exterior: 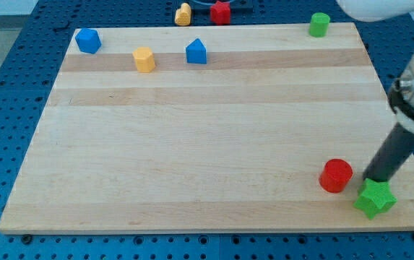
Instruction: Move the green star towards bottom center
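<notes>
The green star (375, 199) lies near the board's bottom right corner. My tip (372, 179) stands just above the star in the view, touching or almost touching its top edge. The dark rod rises from there to the upper right. A red cylinder (335, 175) stands just left of the tip and up-left of the star, a small gap apart from the star.
On the wooden board (192, 144): a blue block (88, 40) at top left, a yellow hexagonal block (144, 60), a blue house-shaped block (196, 52), a green cylinder (319, 24) at top right. Off the board's top edge lie a yellow block (183, 14) and a red block (221, 12).
</notes>
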